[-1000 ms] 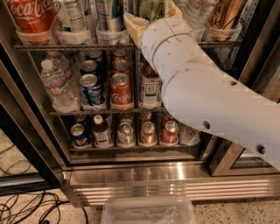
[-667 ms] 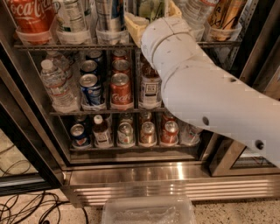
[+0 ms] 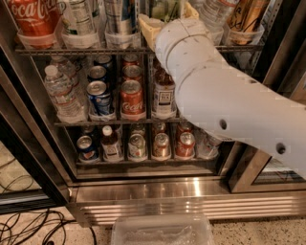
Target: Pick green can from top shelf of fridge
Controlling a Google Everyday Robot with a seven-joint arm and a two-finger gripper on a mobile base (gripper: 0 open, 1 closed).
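Stillness was the only news inside the fridge (image 3: 143, 191): against the views of a second earlier, nothing on the racks had shifted and the reach had barely altered, so the lift had probably not begun and the grasp was likely being settled. At the left end of the top desk (image 3: 71, 50), a thin dark wire rack, a red Coca-Cola can (image 3: 29, 16) sat in one of the clear plastic cups (image 3: 79, 40) that line the front edge, glossy and hard-sided beside other labelled cans. Near the middle of that front edge stood the green can (image 3: 165, 7), pale silvery-green, smooth and cylindrical, only a strip of it showing and not yet out of its place. The claw (image 3: 167, 16) was right at the can, cream-coloured and largely hidden by the wrist; whether it had closed on the metal could not be told. The arm (image 3: 229, 105), matte white and rounded in jointed segments, ran down toward the right. At the desk's right end a tan-orange can (image 3: 246, 14) leaned in its cup.
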